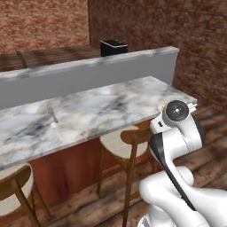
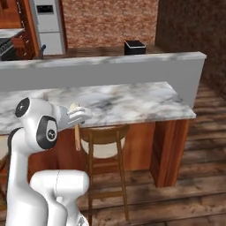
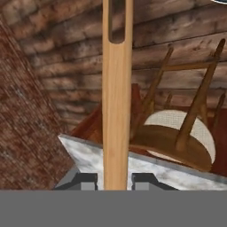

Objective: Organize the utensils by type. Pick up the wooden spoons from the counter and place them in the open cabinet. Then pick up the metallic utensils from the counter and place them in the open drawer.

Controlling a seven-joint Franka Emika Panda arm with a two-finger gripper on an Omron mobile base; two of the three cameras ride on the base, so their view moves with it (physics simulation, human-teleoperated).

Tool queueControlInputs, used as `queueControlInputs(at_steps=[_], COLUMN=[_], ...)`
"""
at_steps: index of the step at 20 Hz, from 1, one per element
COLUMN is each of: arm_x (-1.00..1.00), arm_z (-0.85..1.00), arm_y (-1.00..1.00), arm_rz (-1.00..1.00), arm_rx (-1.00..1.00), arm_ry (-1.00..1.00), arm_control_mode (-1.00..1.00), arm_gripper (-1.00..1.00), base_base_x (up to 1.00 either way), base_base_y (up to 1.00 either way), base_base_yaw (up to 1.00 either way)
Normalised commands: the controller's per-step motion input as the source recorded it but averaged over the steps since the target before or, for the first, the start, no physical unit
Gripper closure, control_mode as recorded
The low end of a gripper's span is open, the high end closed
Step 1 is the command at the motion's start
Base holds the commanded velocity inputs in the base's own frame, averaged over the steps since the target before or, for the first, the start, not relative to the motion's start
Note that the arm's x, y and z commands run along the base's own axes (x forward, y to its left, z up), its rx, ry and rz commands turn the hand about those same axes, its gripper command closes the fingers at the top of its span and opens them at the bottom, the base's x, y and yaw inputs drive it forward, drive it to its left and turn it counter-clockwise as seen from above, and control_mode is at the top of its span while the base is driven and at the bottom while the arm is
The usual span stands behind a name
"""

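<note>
Hand [image 3: 115, 181] clamps a smooth, slotted wooden spoon [image 3: 116, 111], seemingly off the veined marble counter [image 1: 111, 106].

I see the fork [image 1: 52, 111] & metal spoon [image 1: 56, 129] on the counter [image 1: 133, 95], left part, fork behind spoon, nearer the back ledge [image 1: 88, 73]. Stools [image 1: 128, 146] tucked under front edge. My gripper [image 2: 79, 115] holds a wooden spoon [image 2: 77, 130] off the front edge, hanging down.
</note>
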Motion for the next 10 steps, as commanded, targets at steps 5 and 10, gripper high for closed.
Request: queueControlInputs(at_steps=[5, 10], arm_x=[0.0, 0.0], arm_z=[0.0, 0.0], arm_y=[0.0, 0.0], arm_rz=[0.0, 0.0], arm_rx=[0.0, 0.0], arm_ry=[0.0, 0.0], arm_control_mode=[1.0, 1.0], arm_gripper=[1.0, 1.0], base_base_x=[0.09, 0.11], base_base_y=[-1.0, -1.0], base_base_yaw=[-0.03, 0.0])
